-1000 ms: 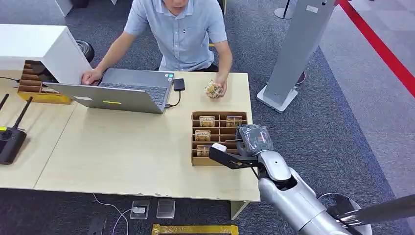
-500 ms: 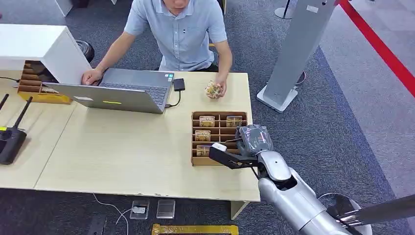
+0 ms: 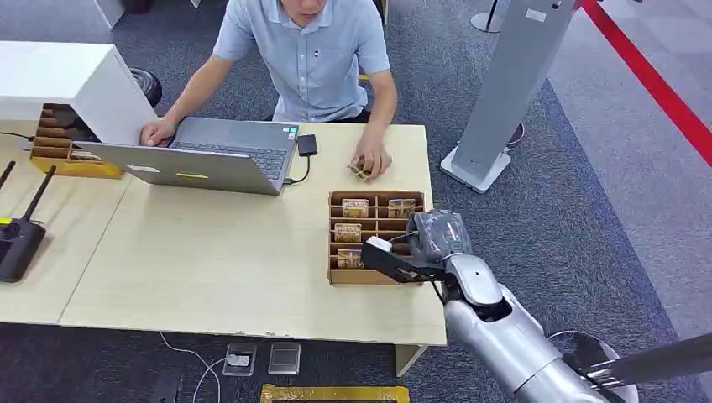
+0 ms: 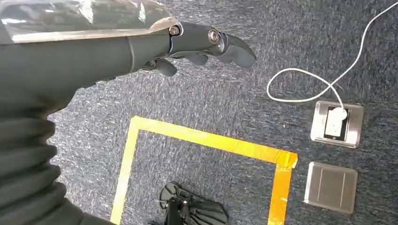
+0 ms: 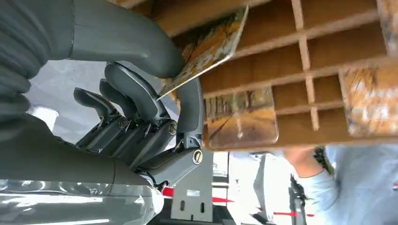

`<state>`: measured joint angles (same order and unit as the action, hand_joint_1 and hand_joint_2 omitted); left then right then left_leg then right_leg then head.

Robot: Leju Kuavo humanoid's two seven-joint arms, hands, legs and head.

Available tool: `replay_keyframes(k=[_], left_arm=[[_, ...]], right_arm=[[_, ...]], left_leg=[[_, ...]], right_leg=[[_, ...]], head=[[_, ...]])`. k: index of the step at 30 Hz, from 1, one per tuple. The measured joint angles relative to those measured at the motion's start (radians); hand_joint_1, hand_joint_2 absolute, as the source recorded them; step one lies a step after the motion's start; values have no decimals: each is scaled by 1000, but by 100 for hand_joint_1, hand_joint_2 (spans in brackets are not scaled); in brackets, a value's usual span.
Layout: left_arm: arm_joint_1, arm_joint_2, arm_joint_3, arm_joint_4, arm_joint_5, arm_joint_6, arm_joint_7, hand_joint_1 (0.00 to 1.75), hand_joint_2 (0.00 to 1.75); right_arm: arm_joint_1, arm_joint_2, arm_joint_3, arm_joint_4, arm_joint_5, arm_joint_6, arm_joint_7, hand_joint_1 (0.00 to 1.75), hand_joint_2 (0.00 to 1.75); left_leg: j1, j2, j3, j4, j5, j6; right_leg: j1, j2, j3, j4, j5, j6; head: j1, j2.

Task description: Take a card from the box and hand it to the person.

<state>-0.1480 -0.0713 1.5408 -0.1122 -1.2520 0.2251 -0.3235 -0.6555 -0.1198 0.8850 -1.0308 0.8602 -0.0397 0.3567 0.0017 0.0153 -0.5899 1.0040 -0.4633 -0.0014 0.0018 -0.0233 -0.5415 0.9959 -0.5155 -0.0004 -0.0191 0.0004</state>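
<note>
A brown cardboard box [image 3: 375,200] with slotted compartments sits on the table in front of the person [image 3: 309,52]. Cards [image 3: 348,232] stand in several of its slots. My right hand [image 3: 401,257] is over the box's near right part. In the right wrist view my thumb and a finger [image 5: 188,108] pinch one picture card [image 5: 209,46] by its edge, just above the box slots [image 5: 300,56]. More cards [image 5: 241,117] remain in the slots beside it. My left hand [image 4: 202,44] hangs over the floor, fingers loosely curled and holding nothing.
The person rests one hand [image 3: 368,161] with some cards on the table just beyond the box, and the other hand on an open laptop [image 3: 210,154]. A second slotted box [image 3: 59,151] and a black controller [image 3: 18,239] lie at the far left. A grey stand [image 3: 504,84] rises to the right of the table.
My right hand has shifted slightly to the right. The person's hand with the cards has come down onto the table.
</note>
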Motion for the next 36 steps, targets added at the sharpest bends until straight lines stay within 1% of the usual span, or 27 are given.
replay_keyframes(k=[6,9,12,14,16,21,23,25,28,30,32,36], left_arm=[[1,0,0,0,14,4,3,0,175],[2,0,0,0,19,5,4,0,175],[3,0,0,0,33,6,11,0,175],[3,0,0,0,36,7,13,0,175],[3,0,0,0,42,7,15,0,175],[3,0,0,0,47,8,16,0,175],[3,0,0,0,47,8,16,0,175],[3,-1,0,0,47,7,16,0,175],[2,-1,0,0,43,4,11,0,175],[2,-2,0,0,34,-4,4,0,175],[2,-4,0,0,26,-6,-4,0,175],[0,-6,0,0,13,-14,-8,0,175]], right_arm=[[-33,-32,-51,-67,-45,-19,59,173,175],[-34,-51,-69,-113,-63,-15,81,173,175],[-48,-79,-112,-181,-77,-4,105,173,175],[-59,-88,-135,-216,-83,1,114,173,175],[-64,-94,-142,-231,-83,6,116,173,175],[-69,-99,-164,-269,-91,5,106,173,175],[-72,-99,-167,-269,-95,-8,91,173,175],[-76,-96,-169,-267,-96,-38,64,173,175],[-102,-79,-178,-230,-112,-141,-23,173,175],[-133,-58,-185,-175,-128,-209,-90,173,175],[-161,-43,-185,-126,-135,-264,-142,173,175],[-208,-6,-188,-14,-136,-352,-216,173,175]], left_leg=[[0,0,0,0,0,0],[0,0,0,0,0,0],[0,0,0,0,0,0],[0,0,0,0,0,0],[0,0,0,0,0,0],[0,0,0,0,0,0],[0,0,0,0,0,0],[0,0,0,0,0,0],[0,0,-1,0,0,0],[0,0,0,0,0,0],[0,0,0,0,0,0],[0,0,0,0,0,0]], right_leg=[[0,0,0,0,0,0],[0,0,0,0,0,1],[0,0,0,0,0,1],[0,1,0,0,0,1],[0,1,0,0,0,1],[0,1,0,0,0,1],[0,1,0,0,0,1],[0,1,0,0,0,1],[0,1,0,0,0,1],[0,1,0,0,0,1],[0,0,0,0,0,1],[0,0,0,0,0,1]], head=[[1,0],[0,0],[0,0],[0,0],[0,0],[0,0],[0,0],[0,0],[0,0],[0,0],[0,0],[0,0]])
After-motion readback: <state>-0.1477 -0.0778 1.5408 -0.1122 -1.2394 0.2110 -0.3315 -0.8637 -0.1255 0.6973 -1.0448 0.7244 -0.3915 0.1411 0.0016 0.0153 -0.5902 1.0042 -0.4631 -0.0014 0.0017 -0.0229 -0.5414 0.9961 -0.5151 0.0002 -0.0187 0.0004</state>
